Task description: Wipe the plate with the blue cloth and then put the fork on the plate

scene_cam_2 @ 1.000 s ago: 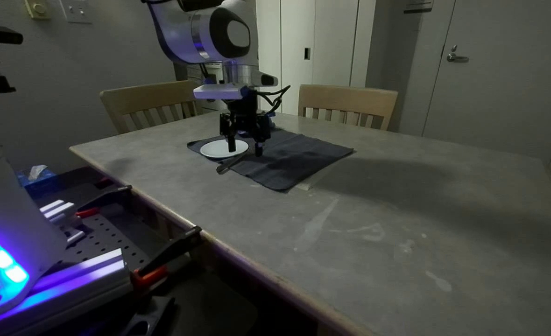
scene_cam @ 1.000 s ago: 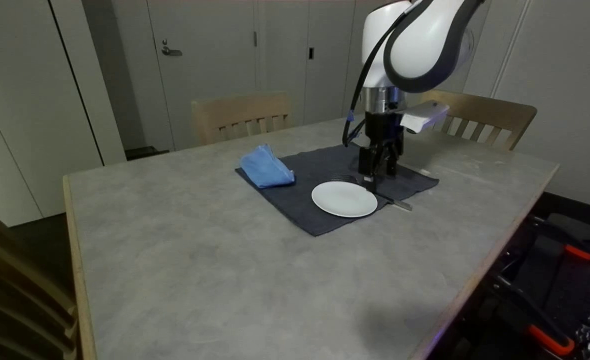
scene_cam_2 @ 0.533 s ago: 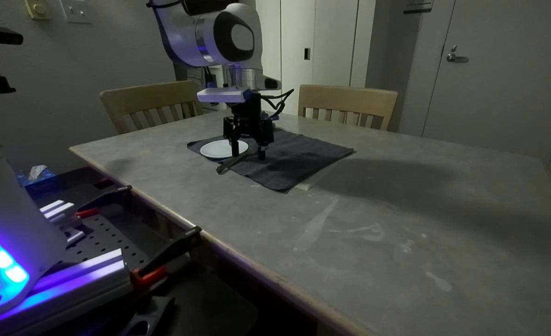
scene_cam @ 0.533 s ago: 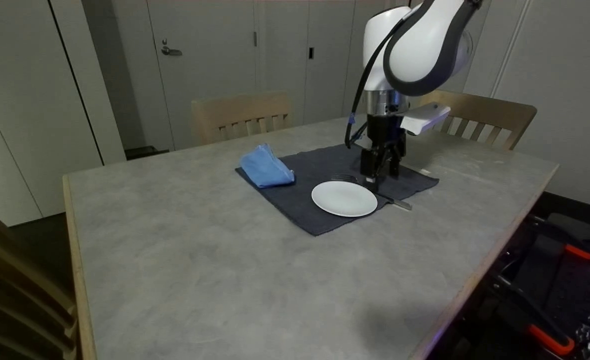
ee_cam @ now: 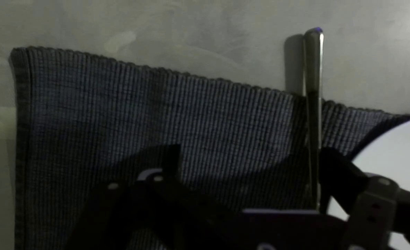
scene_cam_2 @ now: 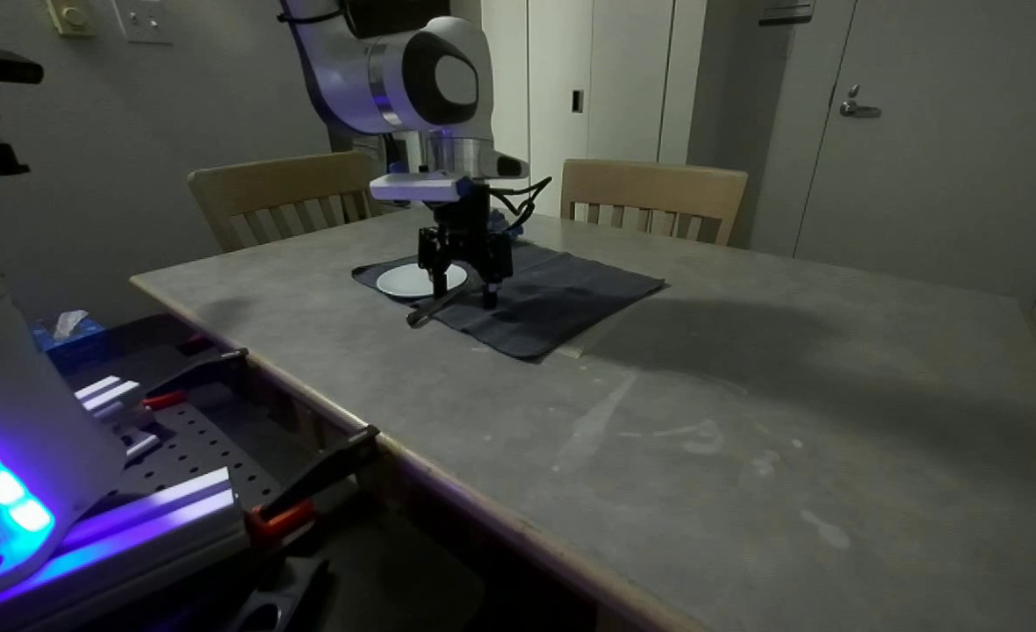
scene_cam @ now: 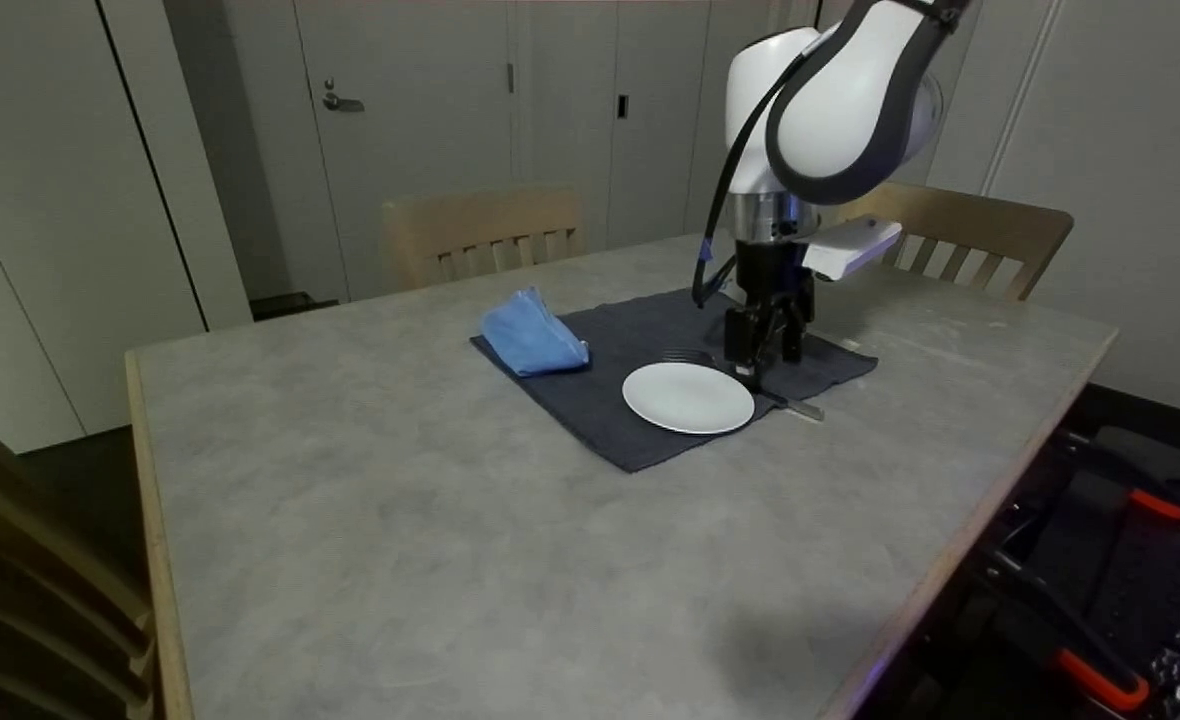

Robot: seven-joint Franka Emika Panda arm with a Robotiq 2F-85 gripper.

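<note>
The white plate (scene_cam: 688, 398) lies on the dark placemat and shows in an exterior view (scene_cam_2: 408, 281) and at the right of the wrist view (ee_cam: 399, 152). The silvery fork (scene_cam: 802, 409) lies beside the plate, its handle end past the placemat edge; its handle shows in the wrist view (ee_cam: 313, 83) and in an exterior view (scene_cam_2: 425, 314). The folded blue cloth (scene_cam: 532, 335) rests on the placemat's corner, away from the gripper. My gripper (ee_cam: 252, 163) is open, low over the fork, fingers either side of the handle. The plate-side finger is closest; contact cannot be told.
The dark grey placemat (scene_cam: 640, 440) lies on the grey table (scene_cam: 430, 520). Wooden chairs (scene_cam: 485, 225) stand behind the table. Clamps (scene_cam_2: 316, 478) grip the table edge beside the robot's base.
My gripper has moved down toward the fork, with a slight sideways shift, and stays open. The plate, fork and cloth have not moved.
</note>
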